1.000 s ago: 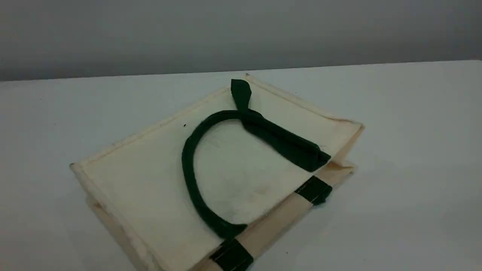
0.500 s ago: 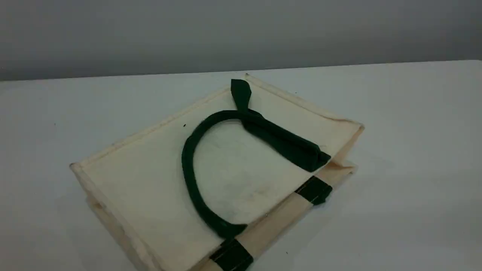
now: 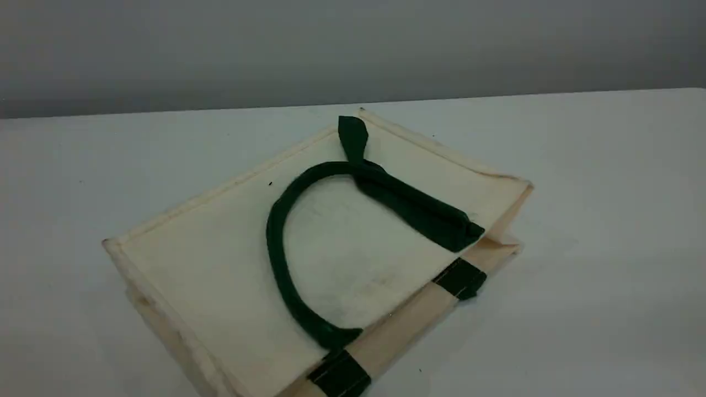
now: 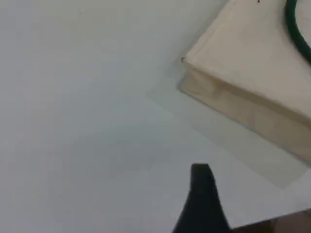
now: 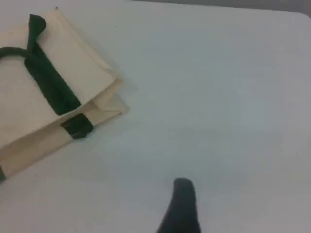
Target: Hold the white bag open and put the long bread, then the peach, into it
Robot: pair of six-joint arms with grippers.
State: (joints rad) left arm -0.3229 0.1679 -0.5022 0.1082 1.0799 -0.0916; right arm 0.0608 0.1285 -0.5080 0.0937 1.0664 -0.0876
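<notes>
Your bag (image 3: pixel 231 264) lies flat, its handle (image 3: pixel 278 259) looped on top. Both grippers, left (image 4: pixel 201 194) and right (image 5: pixel 182 204), hover beside it, apparently closed and empty.

The white bag (image 3: pixel 220 264) lay flat and folded shut on the table, its dark green handle (image 3: pixel 278 259) looped across the upper face.

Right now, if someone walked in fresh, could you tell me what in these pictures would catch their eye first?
The white bag dominates, lying flat and folded in the middle of the table. Against its pale cloth the dark green handle stands out, curving in a loop over the upper face. Each wrist view shows only one dark fingertip over bare table: the left tool near a bag corner, the right tool off the handle end, neither touching it.
</notes>
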